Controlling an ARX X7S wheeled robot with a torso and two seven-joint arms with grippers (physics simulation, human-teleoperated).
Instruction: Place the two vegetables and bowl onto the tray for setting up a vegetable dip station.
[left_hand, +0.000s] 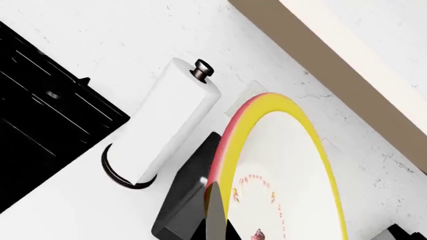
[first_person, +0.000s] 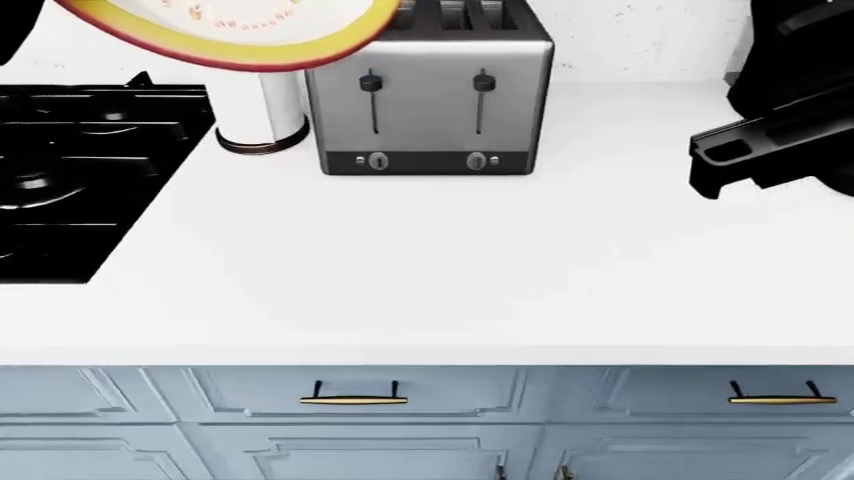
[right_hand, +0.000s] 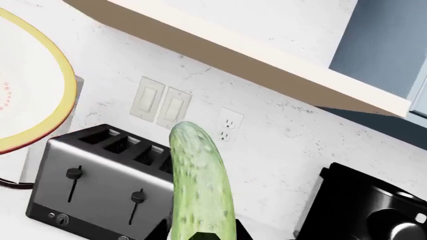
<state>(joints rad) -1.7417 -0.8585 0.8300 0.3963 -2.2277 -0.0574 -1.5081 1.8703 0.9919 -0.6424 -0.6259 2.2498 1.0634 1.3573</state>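
The bowl (left_hand: 283, 165), white inside with a yellow rim and red outer band, is held up on edge in the air. My left gripper (left_hand: 215, 222) is shut on its rim. In the head view the bowl (first_person: 247, 30) hangs at the top left, above the paper towel roll; a dark part of the left gripper shows in that view's top left corner. The bowl also shows in the right wrist view (right_hand: 30, 85). My right gripper (right_hand: 203, 232) is shut on the bumpy light-green cucumber (right_hand: 200, 180), which sticks out towards the back wall. The carrot and the tray are out of view.
A steel toaster (first_person: 434, 100) stands at the back of the white counter (first_person: 441, 260), with a paper towel roll (first_person: 260, 115) to its left and a black stove (first_person: 80, 170) further left. A black appliance (first_person: 781, 130) is at the right. A shelf (right_hand: 253, 70) runs above the outlets.
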